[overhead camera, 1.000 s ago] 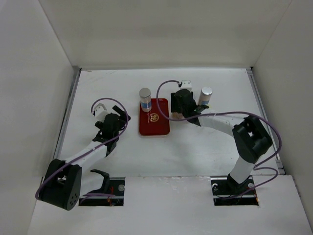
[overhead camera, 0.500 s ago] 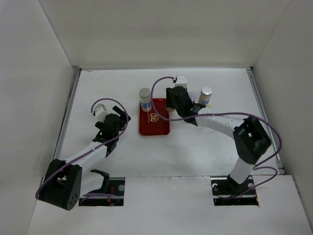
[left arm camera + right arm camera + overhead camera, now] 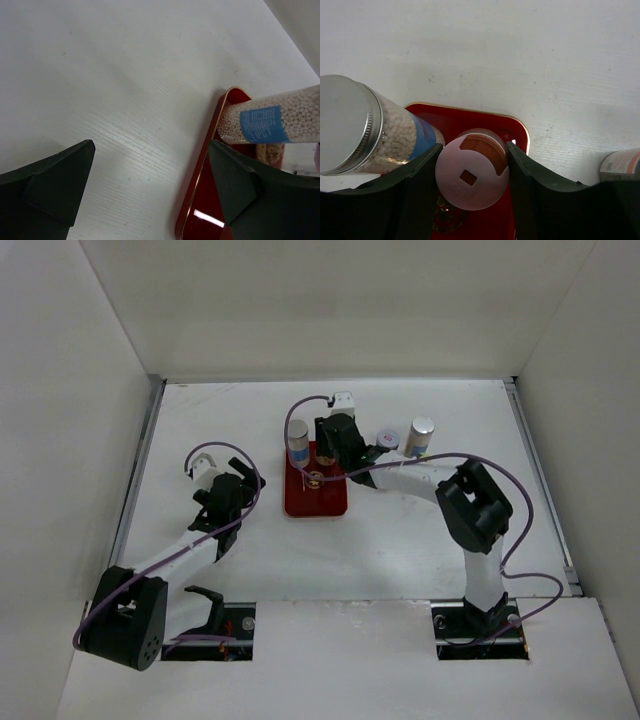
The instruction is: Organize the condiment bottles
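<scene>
The right gripper (image 3: 473,148) pinches a small jar with a pale pink lid (image 3: 472,175), one finger pressed against each side; brown contents show through a gap in the lid. The jar is over the far end of the red tray (image 3: 330,502), just beside a tall bottle (image 3: 385,132) with a silver cap, though whether the jar's base touches the tray cannot be told. The tall bottle stands at the tray's far left corner, filled with white granules, and its blue label carries white print too small to read. The tray has a gold rim and a gold emblem, with no legible letters. A short bottle (image 3: 387,440) and a second silver-capped bottle (image 3: 418,437) stand on the table (image 3: 230,410) to the right of the tray. The left gripper (image 3: 150,150) hangs spread over bare table, holding nothing.
</scene>
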